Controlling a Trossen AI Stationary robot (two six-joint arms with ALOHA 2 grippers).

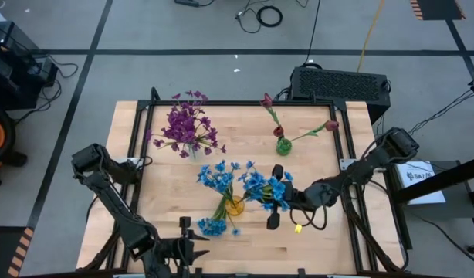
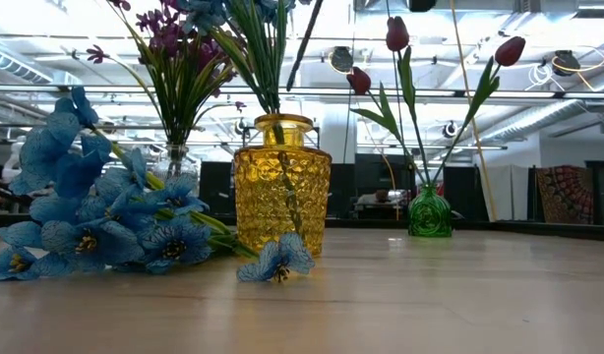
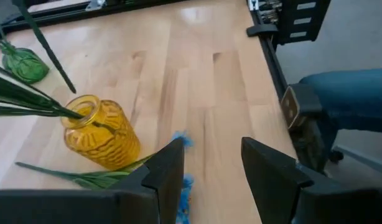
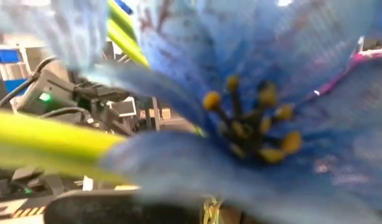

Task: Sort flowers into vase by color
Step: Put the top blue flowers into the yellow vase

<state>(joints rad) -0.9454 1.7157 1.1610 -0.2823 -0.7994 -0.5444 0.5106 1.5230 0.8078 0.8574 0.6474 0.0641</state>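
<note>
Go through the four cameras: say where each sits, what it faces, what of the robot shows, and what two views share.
High view: overhead, straight down on the table; both arms show, left gripper at the near edge, right gripper in the blue flowers.
Low view: table height, level across; yellow vase, green vase, a blue sprig lying down; no arm visible.
Left wrist view: past its own open fingers toward the yellow vase.
Right wrist view: filled by a blue blossom.
Shared: high, low and left wrist views all show the yellow vase.

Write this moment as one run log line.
left tool: open, empty | right tool: shut on blue flower | yellow vase: blue flowers inside
</note>
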